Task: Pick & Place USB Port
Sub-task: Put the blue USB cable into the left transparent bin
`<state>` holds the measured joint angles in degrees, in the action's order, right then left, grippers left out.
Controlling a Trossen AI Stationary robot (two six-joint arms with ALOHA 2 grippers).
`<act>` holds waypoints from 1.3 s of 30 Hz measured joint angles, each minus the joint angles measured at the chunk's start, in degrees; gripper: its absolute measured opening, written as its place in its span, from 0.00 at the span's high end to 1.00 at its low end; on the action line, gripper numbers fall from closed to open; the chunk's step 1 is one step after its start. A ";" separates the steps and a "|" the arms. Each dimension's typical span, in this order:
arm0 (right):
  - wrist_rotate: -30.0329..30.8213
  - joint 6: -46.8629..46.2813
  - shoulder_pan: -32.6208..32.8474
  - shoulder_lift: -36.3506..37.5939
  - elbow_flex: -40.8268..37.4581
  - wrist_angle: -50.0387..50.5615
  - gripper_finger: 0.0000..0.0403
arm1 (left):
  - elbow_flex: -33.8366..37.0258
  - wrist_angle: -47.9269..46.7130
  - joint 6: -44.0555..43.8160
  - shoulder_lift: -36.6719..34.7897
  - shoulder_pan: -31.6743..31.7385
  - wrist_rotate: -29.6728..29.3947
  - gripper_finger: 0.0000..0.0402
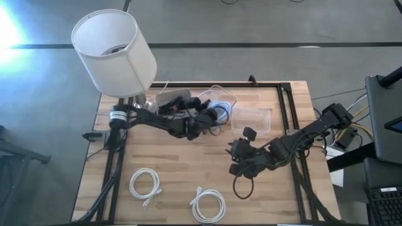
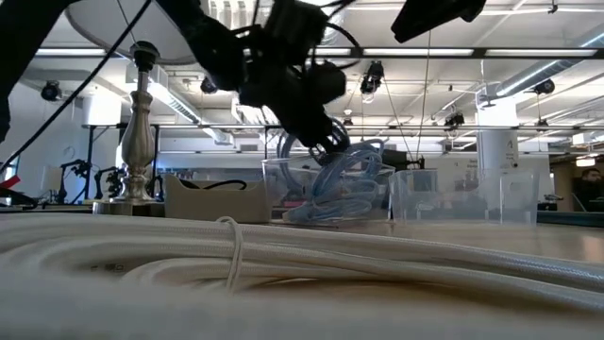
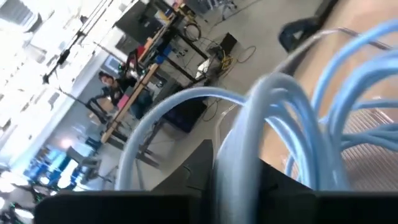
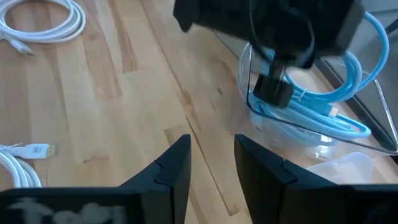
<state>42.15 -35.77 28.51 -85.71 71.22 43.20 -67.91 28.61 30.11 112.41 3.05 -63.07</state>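
**Inspector:** Where is the cable, and what holds it?

**Operator:** My left gripper (image 4: pixel 273 87) sits over the clear container (image 4: pixel 298 134) at the table's far side, among the blue cable (image 2: pixel 340 184). The left wrist view shows loops pressed right against the fingers, so I judge them clamped on that cable. My right gripper (image 4: pixel 211 165) hangs above bare wood nearer me, fingers slightly parted, holding nothing.

**Inspector:** Risks?

**Operator:** The coil is loose. Lifting could let trailing loops snag the container rim and drag or tip it. The empty tray (image 1: pixel 251 119) stands just beside it, and the lamp (image 1: pixel 114 51) is near the left arm.
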 joint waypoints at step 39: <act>-0.11 0.00 -0.02 0.04 -0.13 0.28 0.71 | -17.39 -32.42 -9.33 3.60 -3.26 9.39 0.60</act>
<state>42.04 -35.77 28.49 -85.67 71.09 43.48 -85.30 -3.81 20.78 116.01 -0.21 -53.68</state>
